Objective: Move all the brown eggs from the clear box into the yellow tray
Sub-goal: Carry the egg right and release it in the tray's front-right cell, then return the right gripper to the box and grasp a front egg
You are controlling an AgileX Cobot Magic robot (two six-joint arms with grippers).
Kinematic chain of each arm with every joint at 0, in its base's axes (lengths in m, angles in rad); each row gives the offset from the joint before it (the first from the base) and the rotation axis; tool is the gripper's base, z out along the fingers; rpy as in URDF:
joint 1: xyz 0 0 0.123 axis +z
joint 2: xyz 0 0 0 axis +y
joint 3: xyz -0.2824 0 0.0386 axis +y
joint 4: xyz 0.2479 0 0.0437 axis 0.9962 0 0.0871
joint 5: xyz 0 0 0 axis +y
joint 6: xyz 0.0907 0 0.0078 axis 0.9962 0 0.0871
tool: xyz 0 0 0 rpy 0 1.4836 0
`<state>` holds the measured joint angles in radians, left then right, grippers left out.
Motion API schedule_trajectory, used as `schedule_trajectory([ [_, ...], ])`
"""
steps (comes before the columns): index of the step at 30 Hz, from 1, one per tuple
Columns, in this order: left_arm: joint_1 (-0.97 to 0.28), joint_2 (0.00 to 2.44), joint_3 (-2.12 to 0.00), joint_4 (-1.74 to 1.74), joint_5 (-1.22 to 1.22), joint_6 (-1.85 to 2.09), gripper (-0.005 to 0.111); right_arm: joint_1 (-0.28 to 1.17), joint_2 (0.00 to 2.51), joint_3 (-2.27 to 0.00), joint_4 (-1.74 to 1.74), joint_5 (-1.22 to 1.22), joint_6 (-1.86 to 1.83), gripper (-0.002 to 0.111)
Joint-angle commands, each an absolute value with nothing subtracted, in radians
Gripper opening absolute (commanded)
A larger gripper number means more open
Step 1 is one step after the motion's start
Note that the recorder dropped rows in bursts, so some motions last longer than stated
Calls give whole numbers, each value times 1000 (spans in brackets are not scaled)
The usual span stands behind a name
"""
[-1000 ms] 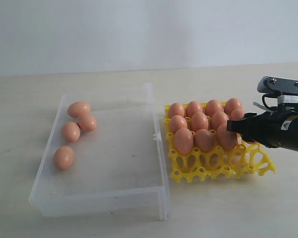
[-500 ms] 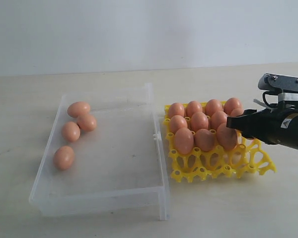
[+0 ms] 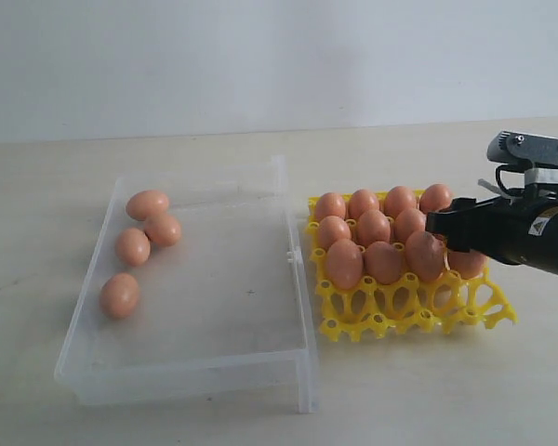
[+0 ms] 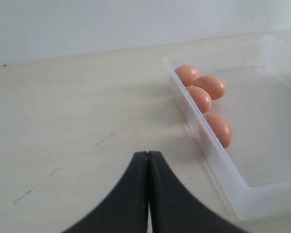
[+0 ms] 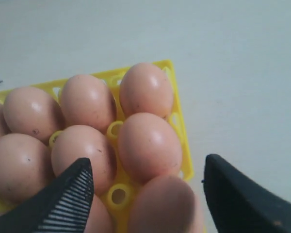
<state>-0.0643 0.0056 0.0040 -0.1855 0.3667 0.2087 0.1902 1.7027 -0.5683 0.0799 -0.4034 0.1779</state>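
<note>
Now, on a pale, lightly scuffed table [image 3: 446, 390] under a blank white wall [image 3: 260, 56], four eggs [image 3: 133, 246] lie in the box [image 3: 195, 367], the rest in the tray [image 3: 409, 316] beside it; right gripper [image 5: 146, 162] spread astride a trayed egg, left gripper [image 4: 148, 155] pressed together.

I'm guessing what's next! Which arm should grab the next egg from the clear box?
Likely right, though the left pincer, shut, is near the clear box and its four brown eggs. The right pincer hangs open over the yellow tray.
</note>
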Motion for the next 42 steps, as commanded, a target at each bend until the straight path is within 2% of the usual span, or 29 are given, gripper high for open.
schedule_trajectory([
  [1,-69,0,0,-188,357,209,0,186,1604,-608,73,-299,232,63],
  [5,-69,0,0,-188,357,209,0,258,1527,-775,16,87,238,59],
  [8,-69,0,0,-188,357,209,0,380,1522,-936,39,367,145,57],
  [10,-69,0,0,-188,357,209,0,465,1540,-1028,95,472,64,57],
  [14,-69,0,0,-188,357,209,0,630,1635,-1207,274,532,-140,57],
  [17,-69,0,0,-188,357,209,0,690,1752,-1345,325,577,-176,57],
  [25,-69,0,0,-188,357,209,0,722,2161,-1784,495,891,-172,57],
  [29,-69,0,0,-188,357,209,0,722,2316,-1945,594,947,-99,57],
  [42,-69,0,0,-188,357,209,0,722,2456,-2020,655,891,0,57],
])
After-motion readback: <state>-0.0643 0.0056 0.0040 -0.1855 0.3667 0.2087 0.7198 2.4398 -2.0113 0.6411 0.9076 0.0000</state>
